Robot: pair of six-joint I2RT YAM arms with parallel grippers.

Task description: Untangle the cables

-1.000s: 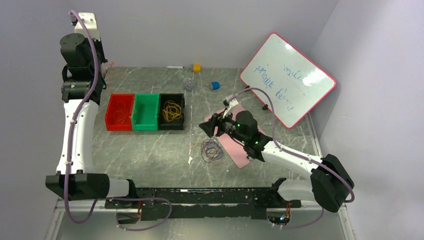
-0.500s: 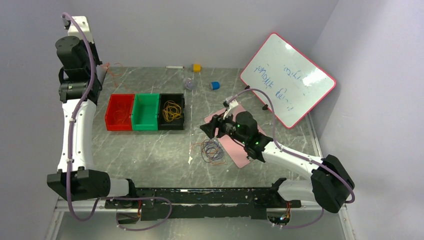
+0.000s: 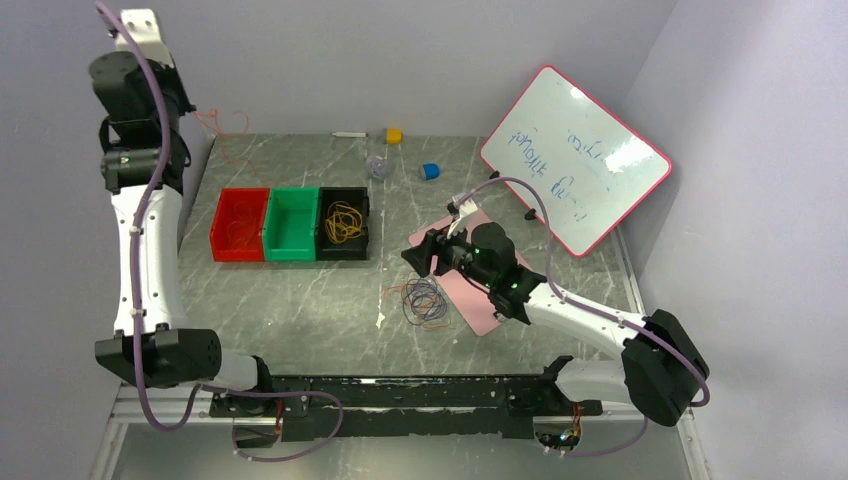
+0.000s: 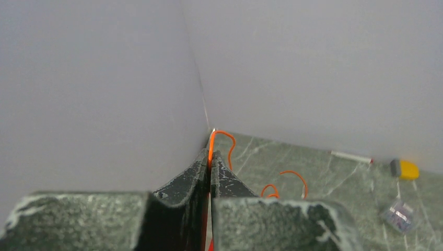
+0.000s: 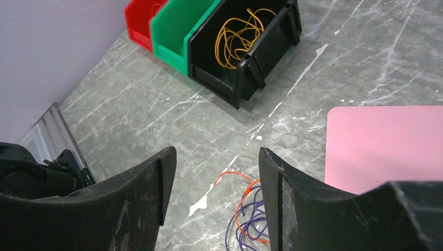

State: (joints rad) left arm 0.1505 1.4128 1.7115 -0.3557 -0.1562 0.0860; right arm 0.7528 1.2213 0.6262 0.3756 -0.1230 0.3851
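My left gripper (image 4: 210, 156) is shut on a thin orange-red cable (image 4: 228, 142), whose free end curls over the table's far left corner. In the top view the gripper (image 3: 188, 118) is raised high at the far left and the cable (image 3: 228, 128) trails from it. A tangle of dark blue-purple and orange cables (image 3: 424, 300) lies on the table at mid-front. My right gripper (image 3: 416, 256) is open and empty just above and behind the tangle (image 5: 249, 222). A yellow cable (image 3: 343, 222) lies coiled in the black bin (image 5: 261, 57).
Red (image 3: 228, 243), green (image 3: 291, 246) and black bins stand in a row left of centre. A pink pad (image 3: 478, 305) lies under the right arm. A whiteboard (image 3: 575, 160) leans at the back right. A pen (image 3: 349, 134) and small yellow (image 3: 394, 135), blue (image 3: 430, 171) and clear (image 3: 377, 166) items lie at the back.
My left arm has moved a little to the left, still holding the orange-red cable over the far left corner. The right arm has hardly moved.
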